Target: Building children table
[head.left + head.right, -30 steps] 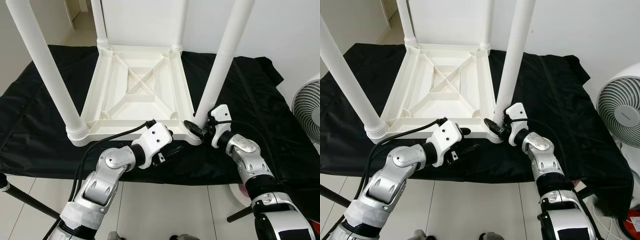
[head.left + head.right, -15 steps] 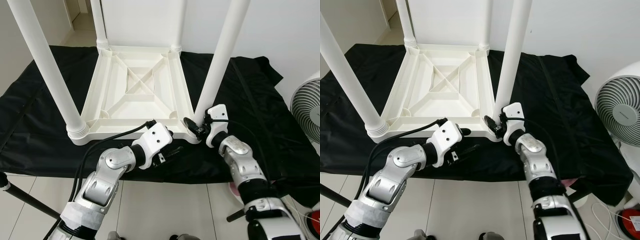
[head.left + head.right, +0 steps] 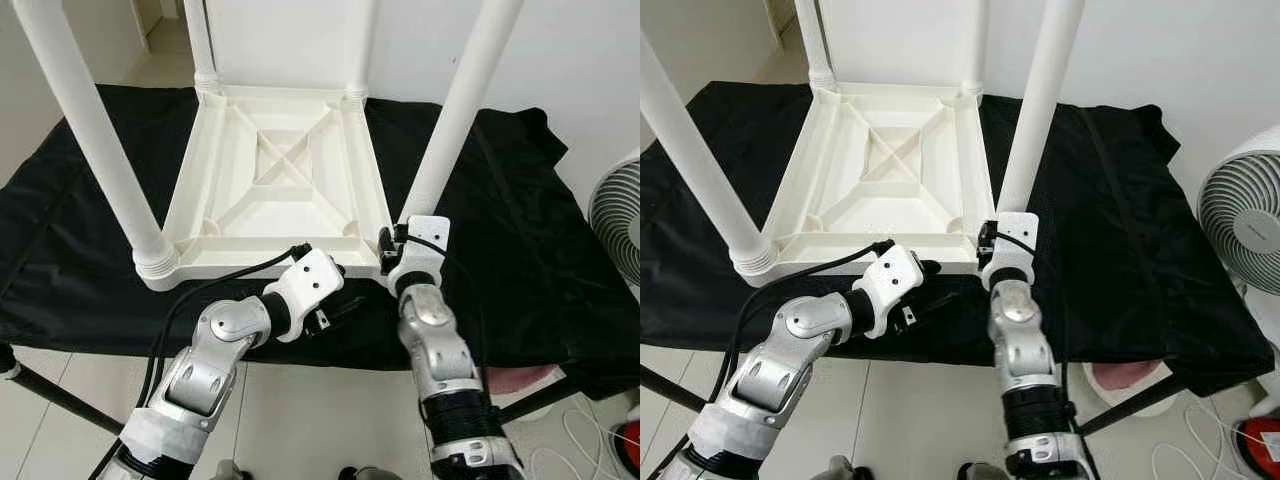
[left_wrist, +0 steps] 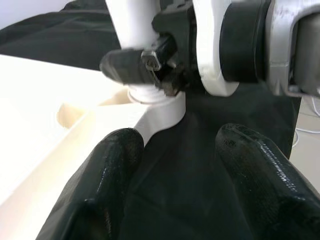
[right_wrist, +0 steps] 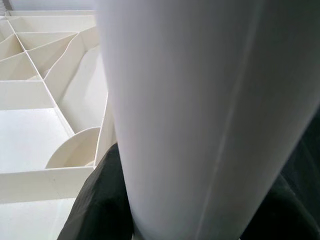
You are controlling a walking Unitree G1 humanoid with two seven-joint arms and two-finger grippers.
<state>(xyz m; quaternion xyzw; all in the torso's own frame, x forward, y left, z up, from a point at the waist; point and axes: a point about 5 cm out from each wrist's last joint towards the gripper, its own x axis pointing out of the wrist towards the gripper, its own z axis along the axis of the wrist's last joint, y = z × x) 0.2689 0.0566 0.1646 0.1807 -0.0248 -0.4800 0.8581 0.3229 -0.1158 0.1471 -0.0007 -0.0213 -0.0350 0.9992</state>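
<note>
White plastic table [image 3: 275,180] lies upside down on the black cloth [image 3: 510,230] in the middle of the frame. The right tool [image 3: 392,252] is closed around the near right leg [image 3: 455,120] at its base, lower middle. Turn it slowly and keep it straight up. The left tool [image 4: 175,185] waits open beside that corner.

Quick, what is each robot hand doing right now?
Left hand: open, holding nothing, near the table's edge.
Right hand: closed around the white table leg at its base.
</note>
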